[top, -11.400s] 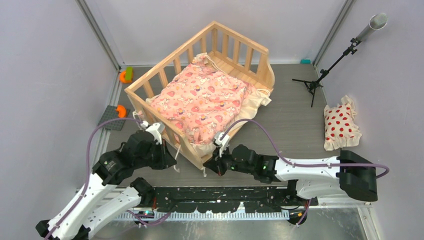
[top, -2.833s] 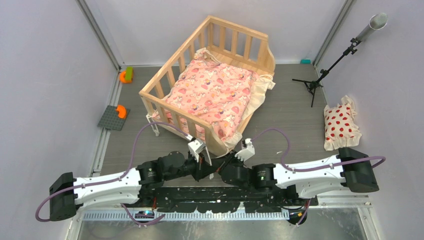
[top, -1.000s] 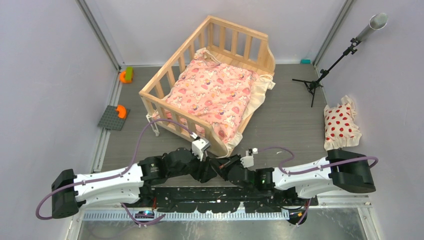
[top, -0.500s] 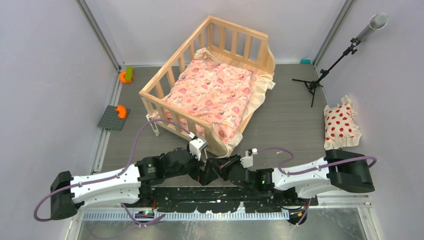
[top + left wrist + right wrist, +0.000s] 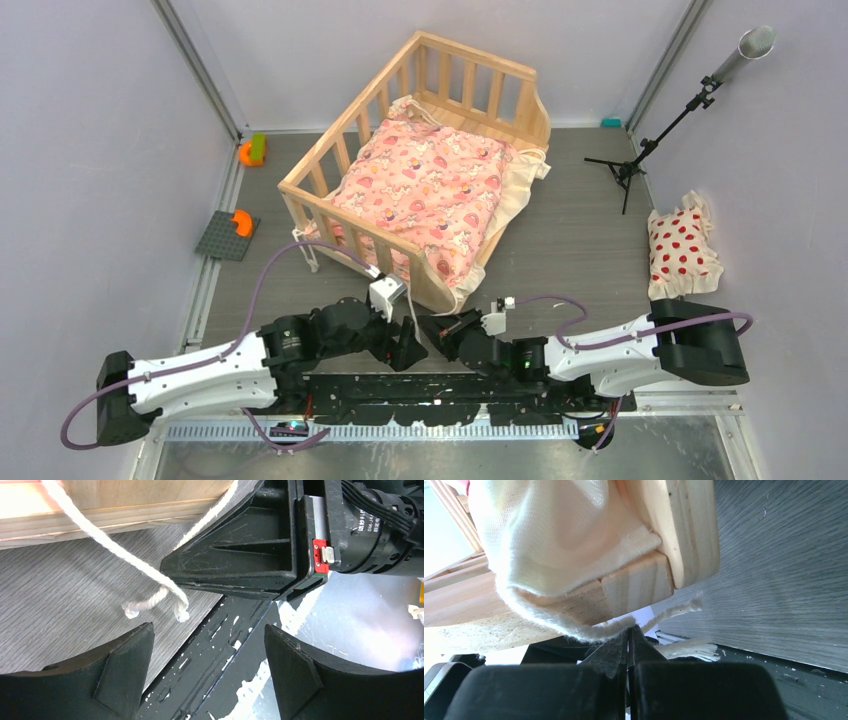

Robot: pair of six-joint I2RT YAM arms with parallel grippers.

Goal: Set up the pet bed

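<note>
Since half a second ago the left arm has drawn back a little toward the near edge of the tabletop (image 5: 585, 235), and its claw (image 5: 209, 632) now stands with the fingers wide apart, holding nothing, above the grey surface and the black base plate. Two knotted ends of a cream cord (image 5: 150, 601) hang above the tabletop just beyond those fingers. Opposite it, the right claw (image 5: 629, 632) is pressed together on a thin cream cord that runs out from the cushion's hem, its frayed end sticking out past the fingertips. Both claws meet just in front of the near corner of the pet bed (image 5: 478, 58), which sits at an angle in the middle of the tabletop, its far end close to the far edge. A pink cushion (image 5: 425, 190) fills the bed, its cream underside spilling over the open right side. A white pillow with red dots (image 5: 680, 250) lies well apart by the right edge, near a black stand (image 5: 640, 150).
</note>
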